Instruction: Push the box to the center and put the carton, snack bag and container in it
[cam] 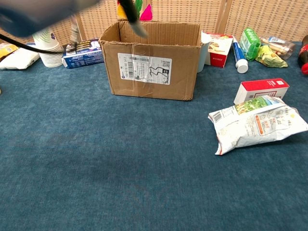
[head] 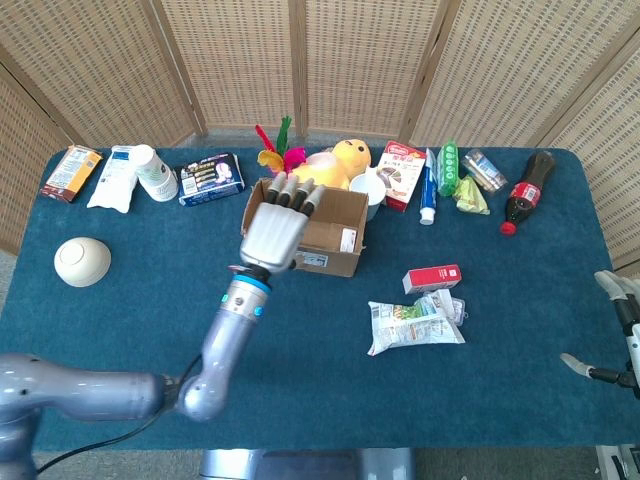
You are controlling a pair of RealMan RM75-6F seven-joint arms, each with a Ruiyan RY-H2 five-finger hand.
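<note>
Cardboard marks the landmark in the head view: the box (head: 322, 232) sits open-topped toward the far middle of the blue surface (head: 140, 330), close to the row of clutter along the far edge. The left hand (head: 275, 228) hangs over the box's left wall, its fingers extended side by side over the rim and holding nothing. Whether the palm actually touches the cardboard cannot be told. The right hand (head: 618, 330) shows only at the right border, well apart from the box; its fingers look spread and empty. Near the box's right front corner lie the red-and-white carton (head: 432, 279) and, just in front of it, the snack bag (head: 414, 323). A round white container (head: 82, 261) lies well to the box's left. None of the three is inside, so the loading is judged not yet begun, and the left hand is passing above the box, not pushing it.

From the chest view, the box (cam: 151, 70) stands upright with its labelled wall facing the camera, and dark fingertips (cam: 131, 17) reach over its back-left rim. The carton (cam: 261, 90) and snack bag (cam: 257, 122) lie to its right front. Before the box the surface is bare and wide, giving room to draw it nearer. Behind it, a cup and small packs crowd close.
</note>
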